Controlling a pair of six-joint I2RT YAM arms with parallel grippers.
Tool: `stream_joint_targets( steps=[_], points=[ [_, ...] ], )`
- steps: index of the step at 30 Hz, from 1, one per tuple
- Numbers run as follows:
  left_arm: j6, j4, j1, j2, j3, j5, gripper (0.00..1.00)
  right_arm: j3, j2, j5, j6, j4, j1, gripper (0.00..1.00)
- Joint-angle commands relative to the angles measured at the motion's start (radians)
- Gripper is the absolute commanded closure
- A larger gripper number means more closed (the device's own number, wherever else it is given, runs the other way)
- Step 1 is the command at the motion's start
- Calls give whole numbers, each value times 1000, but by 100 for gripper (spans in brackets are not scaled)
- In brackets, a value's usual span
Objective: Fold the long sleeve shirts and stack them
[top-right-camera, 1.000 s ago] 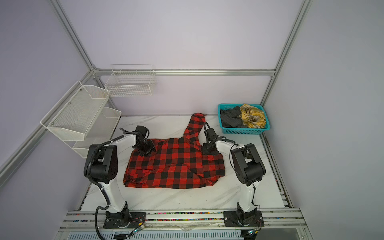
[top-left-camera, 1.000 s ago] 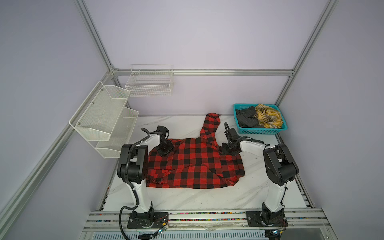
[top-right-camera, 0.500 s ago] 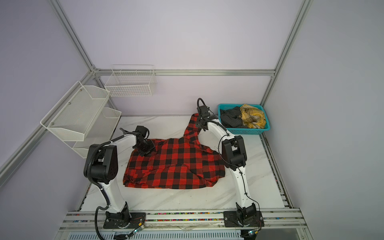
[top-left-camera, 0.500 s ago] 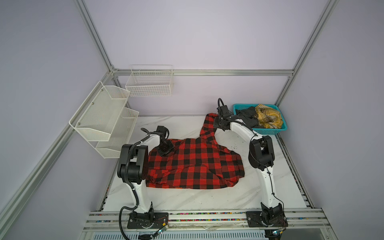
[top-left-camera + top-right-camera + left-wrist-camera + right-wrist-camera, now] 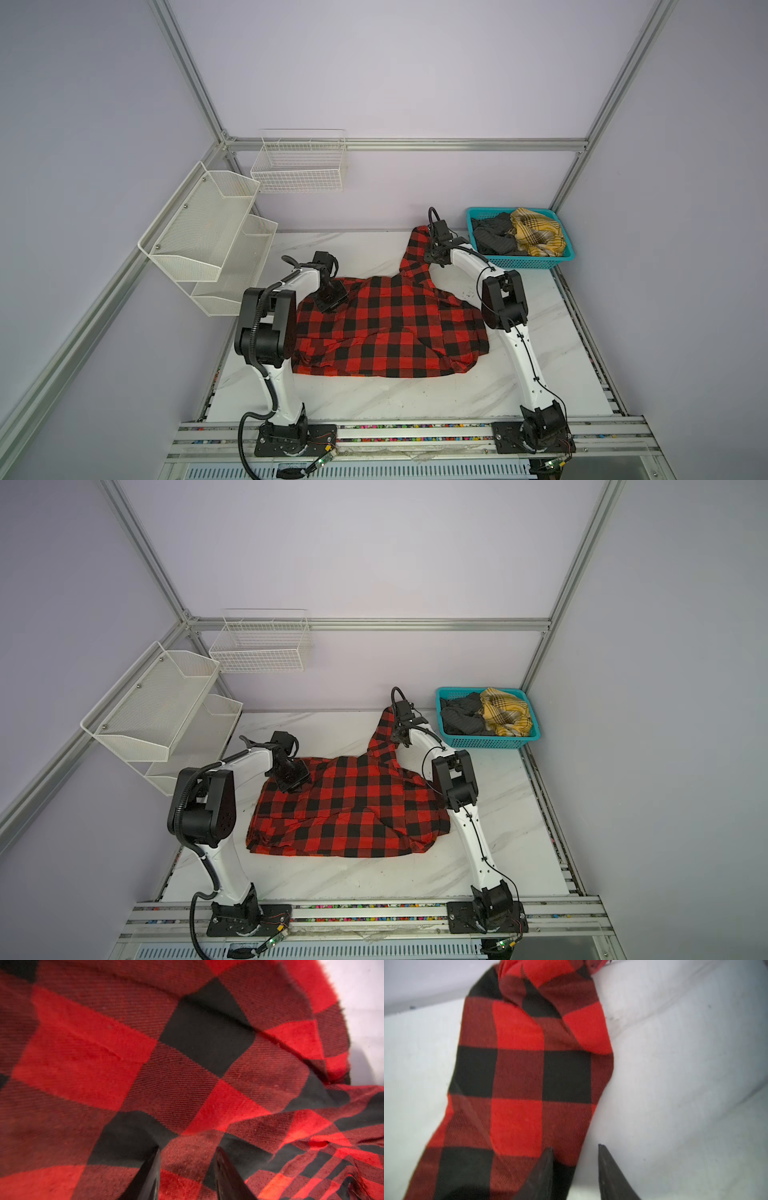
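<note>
A red-and-black check long sleeve shirt [image 5: 386, 328] [image 5: 345, 808] lies spread on the white table, one sleeve [image 5: 415, 253] stretched toward the back wall. My left gripper [image 5: 329, 306] [image 5: 291, 783] rests on the shirt's back-left part; in the left wrist view its jaws [image 5: 187, 1153] stand apart, open, with flat cloth [image 5: 187, 1064] under and between them. My right gripper [image 5: 432, 259] [image 5: 399, 739] is down at the far sleeve. In the right wrist view it [image 5: 575, 1149] is open, one finger over the sleeve [image 5: 525, 1064] edge, the other over bare table.
A teal basket [image 5: 523, 262] [image 5: 490, 742] with dark and yellow-plaid clothes stands at the back right, close to the right gripper. White mesh shelves [image 5: 208, 232] and a wire basket [image 5: 299, 166] hang on the left and back walls. Bare marble table [image 5: 374, 399] lies in front.
The right arm has swung from the shirt's right shoulder out to the far sleeve by the basket, its jaws widening and then narrowing. The left arm and the shirt body have stayed put.
</note>
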Motion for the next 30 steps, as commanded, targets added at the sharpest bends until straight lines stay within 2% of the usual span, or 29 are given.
stream_joint_targets(
  steps=[1,2,3,8,16,19,22,23,25,28,30],
  points=[
    [29,-21,-7,-23,6,9,58,99,136,78,-25,-153,14,91],
    [30,-21,-7,-24,2,7,58,143,156,104,-24,-176,13,98],
    [30,-22,-7,-27,1,5,57,175,168,124,-23,-189,10,100],
    [19,-14,-7,-28,-8,7,58,261,102,186,-47,-141,-17,100],
    [-19,42,-10,-23,-34,28,58,283,-57,191,-101,5,-26,100],
    [-20,48,-11,-33,-54,19,58,274,-80,137,-95,19,-23,87],
    [-33,64,-10,-48,-84,21,58,223,-127,70,-94,41,-15,52],
    [-36,70,-10,-47,-90,24,58,214,-143,61,-90,26,-11,45],
    [-37,80,-10,-38,-90,30,58,186,-172,50,-70,-17,-10,42],
    [-42,82,-11,-30,-80,34,58,37,-254,19,-52,-52,-10,42],
    [-46,88,-12,-39,-78,42,58,-91,-323,-44,-49,-52,-9,54]
  ],
)
